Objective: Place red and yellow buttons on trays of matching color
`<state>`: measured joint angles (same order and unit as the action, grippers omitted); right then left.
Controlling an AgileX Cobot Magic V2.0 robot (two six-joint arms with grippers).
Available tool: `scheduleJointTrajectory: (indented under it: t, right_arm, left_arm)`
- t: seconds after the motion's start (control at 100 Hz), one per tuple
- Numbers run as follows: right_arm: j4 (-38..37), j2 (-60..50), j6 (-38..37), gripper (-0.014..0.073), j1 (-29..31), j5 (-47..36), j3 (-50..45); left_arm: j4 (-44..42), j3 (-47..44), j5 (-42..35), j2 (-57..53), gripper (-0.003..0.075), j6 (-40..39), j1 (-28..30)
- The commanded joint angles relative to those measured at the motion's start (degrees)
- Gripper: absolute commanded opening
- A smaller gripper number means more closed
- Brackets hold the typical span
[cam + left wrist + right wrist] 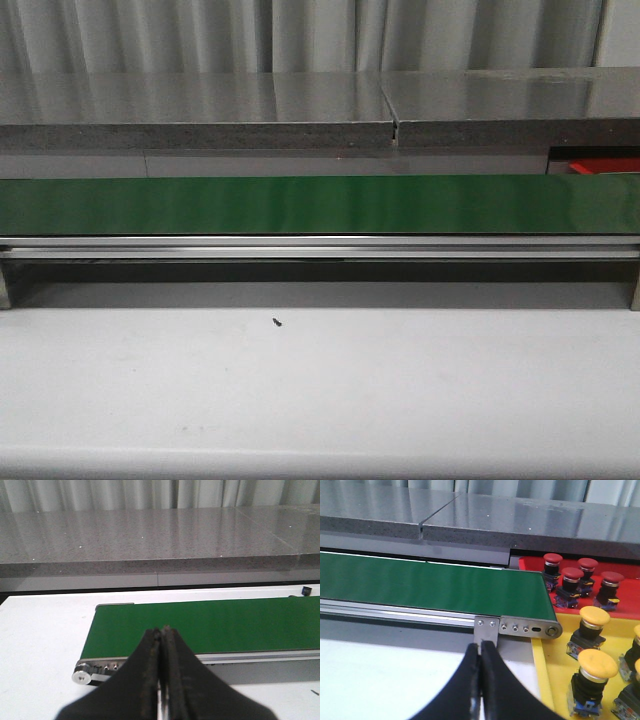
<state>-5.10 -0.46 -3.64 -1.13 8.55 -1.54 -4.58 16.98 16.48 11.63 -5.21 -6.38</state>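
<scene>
In the right wrist view, several red buttons [572,580] stand on a red tray [530,563] just past the belt's end. Several yellow buttons [594,621] stand on a yellow tray [547,675] nearer to me. My right gripper [480,646] is shut and empty, hovering over the white table short of the belt's end bracket. My left gripper [162,629] is also shut with nothing in it, in front of the belt's other end. In the front view neither gripper shows, and only a red sliver of the red tray [606,165] peeks in at the far right.
A green conveyor belt [320,204] with a silver rail [320,247] runs across the table, with no buttons on it. Behind it lies a grey stone counter [300,110]. A tiny dark speck [276,322] lies on the white table [320,390].
</scene>
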Motion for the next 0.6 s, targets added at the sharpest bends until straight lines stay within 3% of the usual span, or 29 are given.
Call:
scheduleJointTrajectory:
  t: [0.0,0.16,0.43,0.59]
  right_arm:
    - [-0.1,-1.1,0.1,-0.0069,0.0,-4.6,0.0]
    - [-0.1,-1.1,0.1,-0.0069,0.0,-4.6,0.0]
    - [-0.1,-1.1,0.1,-0.0069,0.0,-4.6,0.0]
    - [-0.1,-1.1,0.1,-0.0069,0.0,-4.6,0.0]
  left_arm:
    - [-4.9,-2.3,-5.6,-5.0,-0.0019,-6.2,-0.5]
    - [-5.4,-9.0,-6.1,-14.1,-0.0019,-6.9,-0.5]
    - [-5.6,-17.6,-18.9,-13.6,-0.0019,-6.9,-0.5]
    - [-5.5,-17.5,-18.1,-13.8,-0.0019,-6.9,-0.5]
